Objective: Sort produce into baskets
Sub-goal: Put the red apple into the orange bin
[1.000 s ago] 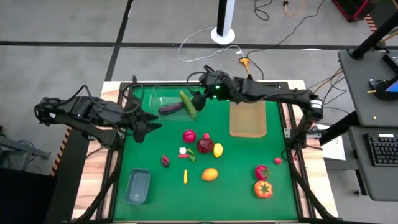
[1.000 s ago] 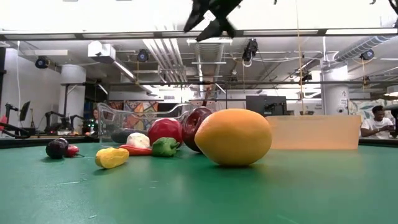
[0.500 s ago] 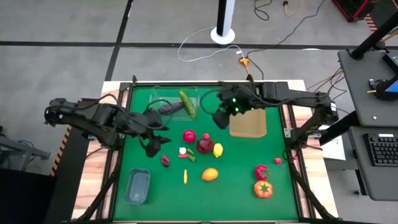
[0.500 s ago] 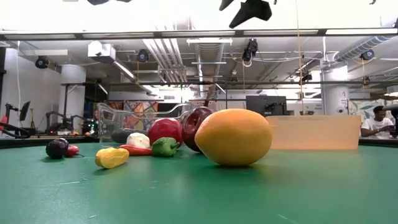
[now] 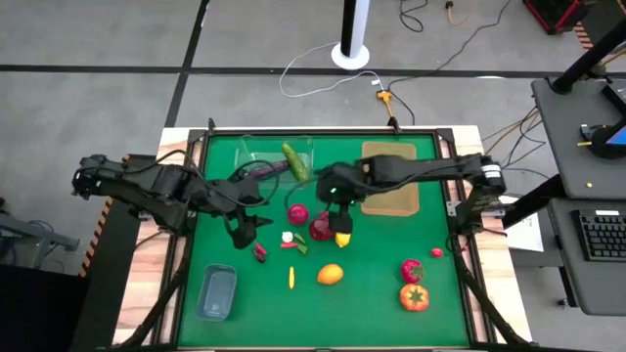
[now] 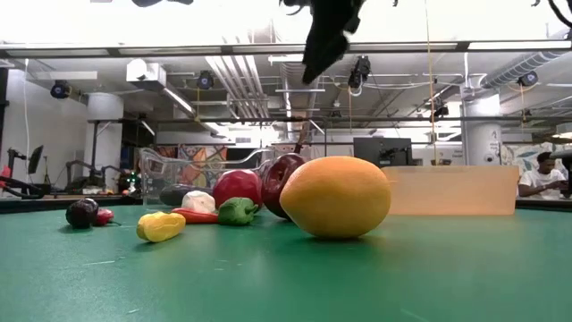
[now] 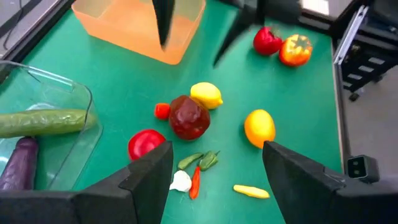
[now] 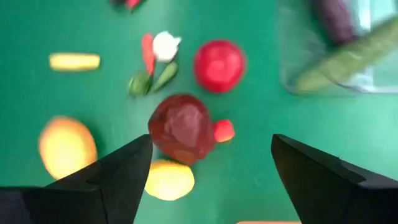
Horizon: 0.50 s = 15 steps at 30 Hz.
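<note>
A clear tub (image 5: 274,161) at the far edge holds a green cucumber (image 5: 295,161) and a purple eggplant (image 5: 266,168). A tan tray (image 5: 389,191) lies to its right, and a bluish tub (image 5: 216,291) stands near left. Loose produce lies mid-table: a red fruit (image 5: 297,213), a dark red fruit (image 5: 322,229), a yellow lemon (image 5: 342,236) and an orange fruit (image 5: 331,274). My right gripper (image 8: 208,180) is open and empty above the dark red fruit (image 8: 182,127). My left gripper (image 7: 217,186) is open and empty above the table (image 5: 245,230), left of the cluster.
A white bulb, a red chilli and green chillies (image 5: 293,242) lie beside the dark red fruit. A yellow chilli (image 5: 291,278) and a small purple piece (image 5: 260,252) lie nearer. A red fruit (image 5: 412,270) and a tomato (image 5: 414,296) lie near right. A raised frame (image 5: 196,196) borders the green mat.
My right gripper has gone from over the clear tub toward the table's near edge and now hangs over the dark red fruit and the lemon. My left gripper has gone toward the near edge and a little right, closer to the produce cluster. No produce has moved.
</note>
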{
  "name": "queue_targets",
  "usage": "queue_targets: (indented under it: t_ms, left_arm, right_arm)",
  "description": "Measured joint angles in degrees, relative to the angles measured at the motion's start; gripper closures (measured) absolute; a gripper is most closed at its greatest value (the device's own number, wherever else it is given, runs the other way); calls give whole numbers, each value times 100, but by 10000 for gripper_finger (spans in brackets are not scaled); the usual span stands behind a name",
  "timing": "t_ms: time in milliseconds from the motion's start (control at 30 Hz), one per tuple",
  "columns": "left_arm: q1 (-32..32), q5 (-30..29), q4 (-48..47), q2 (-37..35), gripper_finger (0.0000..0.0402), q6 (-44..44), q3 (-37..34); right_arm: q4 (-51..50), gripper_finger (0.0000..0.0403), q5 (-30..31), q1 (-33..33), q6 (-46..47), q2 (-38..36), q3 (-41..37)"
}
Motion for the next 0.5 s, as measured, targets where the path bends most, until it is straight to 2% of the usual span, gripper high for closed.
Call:
queue_targets:
  t_ms: [233, 500]
  left_arm:
    - [-154, -32, -7, -304, 171, -348, 0]
    - [-342, -334, -8, -376, 171, -453, 0]
  right_arm:
    - [-2, 76, -384, -36, -1023, 695, 0]
    - [-15, 76, -563, -32, -1269, 1411, 0]
